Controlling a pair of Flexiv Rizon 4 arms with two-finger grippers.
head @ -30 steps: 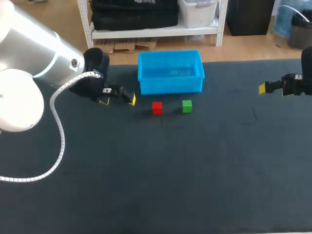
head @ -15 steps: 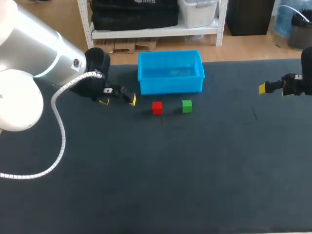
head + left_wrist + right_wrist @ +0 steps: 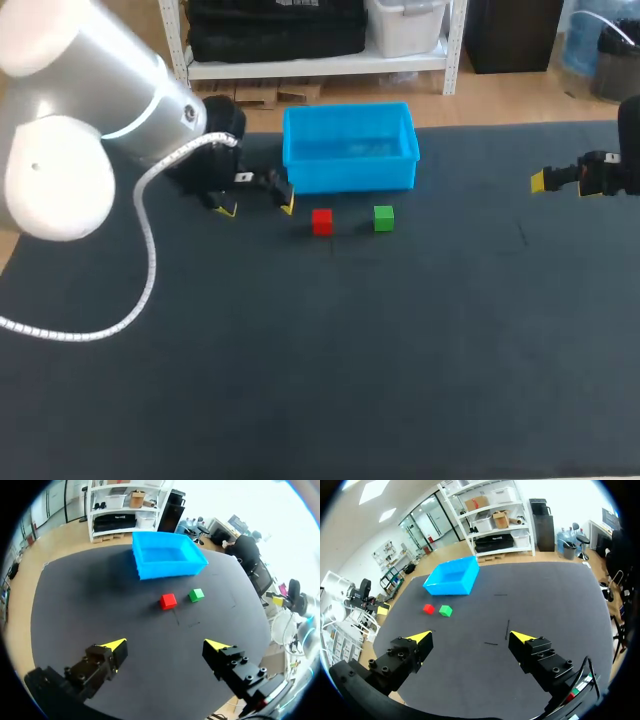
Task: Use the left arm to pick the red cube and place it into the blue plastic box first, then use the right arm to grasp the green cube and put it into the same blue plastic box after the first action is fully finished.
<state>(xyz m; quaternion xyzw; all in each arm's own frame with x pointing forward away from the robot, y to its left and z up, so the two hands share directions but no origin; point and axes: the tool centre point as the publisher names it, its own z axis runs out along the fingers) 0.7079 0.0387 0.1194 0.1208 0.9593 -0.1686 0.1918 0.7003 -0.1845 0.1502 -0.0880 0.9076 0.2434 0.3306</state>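
**Blue plastic box** (image 3: 350,178): stood upright, open side up, on the dark table (image 3: 400,340), at the side far from the robot.

**Red cube** (image 3: 321,221): lay on the table just in front of the box's front wall, before the wall's left half and apart from it. Nothing held it.

**Green cube** (image 3: 383,217): lay before the right half of the box's front wall, in a row with the red cube, with a small gap between the two. It was also free.

**Left gripper** (image 3: 258,207): was high above the table, just left of the box's front left corner. One yellow tip was close to that corner. Its fingers were spread wide with only bare table between them. From its wrist camera the box lay ahead, and both cubes sat between box and gripper (image 3: 165,645). The red cube was roughly in line with the gap between the fingers.

**Left arm** (image 3: 90,120): came in from the left of the box. A white coiled cable (image 3: 140,260) hung from it.

**Right gripper** (image 3: 471,637): was well to the right of the box, near the table's right edge. Its fingers were wide apart and empty. From its wrist camera the box stood far ahead, with the cubes just beside it on the nearer side.
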